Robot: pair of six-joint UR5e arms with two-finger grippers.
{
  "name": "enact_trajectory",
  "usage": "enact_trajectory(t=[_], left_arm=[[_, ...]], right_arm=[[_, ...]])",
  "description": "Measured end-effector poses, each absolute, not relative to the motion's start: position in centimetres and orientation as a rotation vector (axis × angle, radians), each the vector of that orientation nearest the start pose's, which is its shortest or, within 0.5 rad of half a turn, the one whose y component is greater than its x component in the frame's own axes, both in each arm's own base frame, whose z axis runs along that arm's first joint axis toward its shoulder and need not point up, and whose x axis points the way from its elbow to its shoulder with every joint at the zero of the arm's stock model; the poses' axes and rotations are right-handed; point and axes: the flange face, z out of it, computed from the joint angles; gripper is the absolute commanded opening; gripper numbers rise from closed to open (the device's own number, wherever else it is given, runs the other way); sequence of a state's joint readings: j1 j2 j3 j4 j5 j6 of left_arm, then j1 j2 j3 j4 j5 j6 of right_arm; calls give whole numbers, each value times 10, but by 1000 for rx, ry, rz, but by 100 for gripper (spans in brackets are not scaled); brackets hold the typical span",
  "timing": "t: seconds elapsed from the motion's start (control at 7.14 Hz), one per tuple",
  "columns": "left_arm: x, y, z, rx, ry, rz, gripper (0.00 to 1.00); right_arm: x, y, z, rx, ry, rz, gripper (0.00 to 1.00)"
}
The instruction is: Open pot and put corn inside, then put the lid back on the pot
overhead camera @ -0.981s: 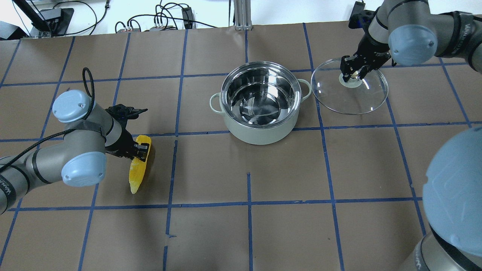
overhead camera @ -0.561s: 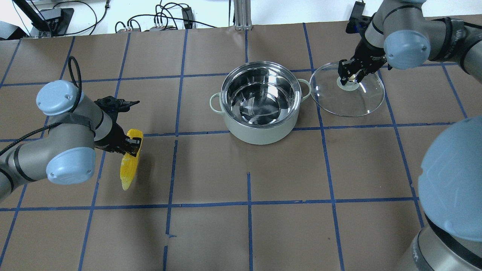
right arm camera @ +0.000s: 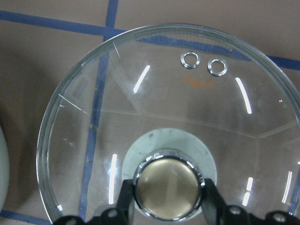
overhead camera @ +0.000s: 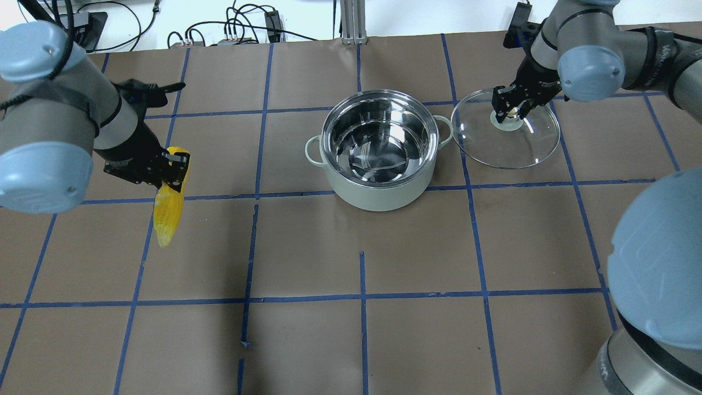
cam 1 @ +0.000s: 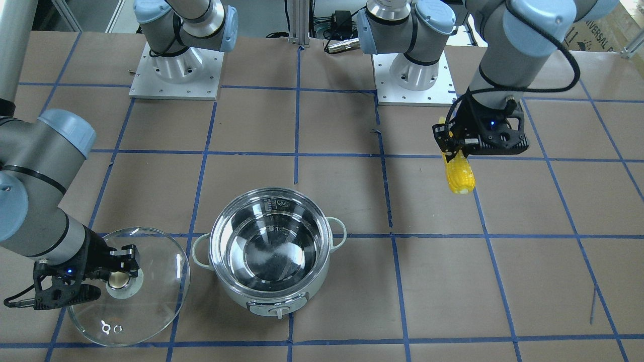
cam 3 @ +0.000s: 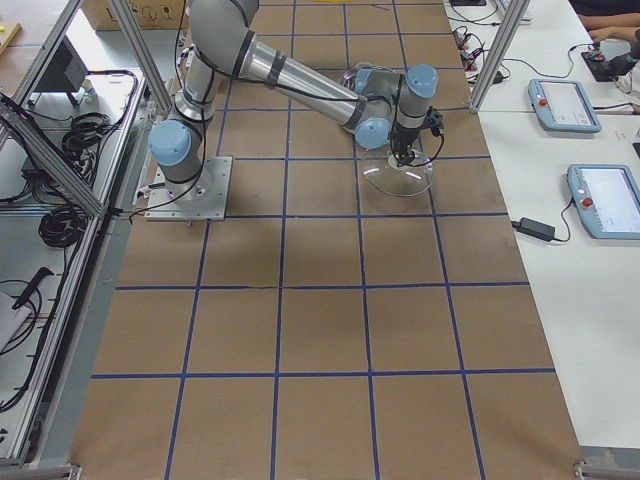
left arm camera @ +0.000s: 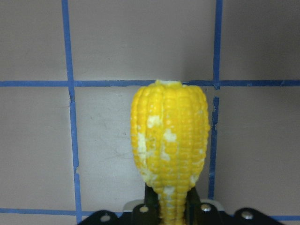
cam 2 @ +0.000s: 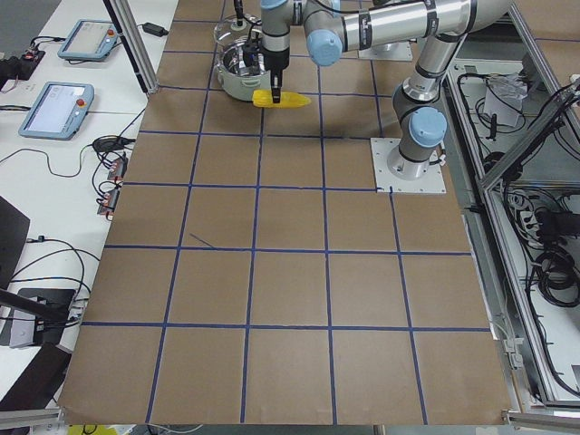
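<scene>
Left hand (overhead camera: 174, 171) clamps the corn (overhead camera: 166, 215) aloft; right hand (overhead camera: 511, 109) clamps the lid (overhead camera: 510, 145)

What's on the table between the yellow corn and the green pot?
Nothing. In the overhead view, only bare brown table crossed by blue tape lines lies between the corn and the pot.

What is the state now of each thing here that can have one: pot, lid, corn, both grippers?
pot: open, empty.
lid: off the pot, beside it, gripped.
corn: gripped, in the air.
left gripper: shut on the corn.
right gripper: shut on the lid.
</scene>
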State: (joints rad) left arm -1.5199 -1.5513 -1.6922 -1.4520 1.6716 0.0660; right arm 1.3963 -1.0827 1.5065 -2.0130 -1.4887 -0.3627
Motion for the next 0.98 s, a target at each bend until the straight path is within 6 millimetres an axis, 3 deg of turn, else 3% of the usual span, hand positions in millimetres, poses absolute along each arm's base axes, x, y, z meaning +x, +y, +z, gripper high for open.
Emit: enact_trajectory(t=[0.14,0.42,0.7,0.98], left_arm=[[-118,-489,469,18,3027,-28,21],[-170,-492,468,72,3027,-52,22],[-246,-500,439,133,3035,-120,22],[-293,-514,416,144,3065,-165,22]], right_arm=[[26,-671,292,-288,3057,-85,39],[30,-663,319,-270,3060,-100,39],[39,-659,353,-244,3059,-91,39],[49,-659,389,-248,3052,-48,39]])
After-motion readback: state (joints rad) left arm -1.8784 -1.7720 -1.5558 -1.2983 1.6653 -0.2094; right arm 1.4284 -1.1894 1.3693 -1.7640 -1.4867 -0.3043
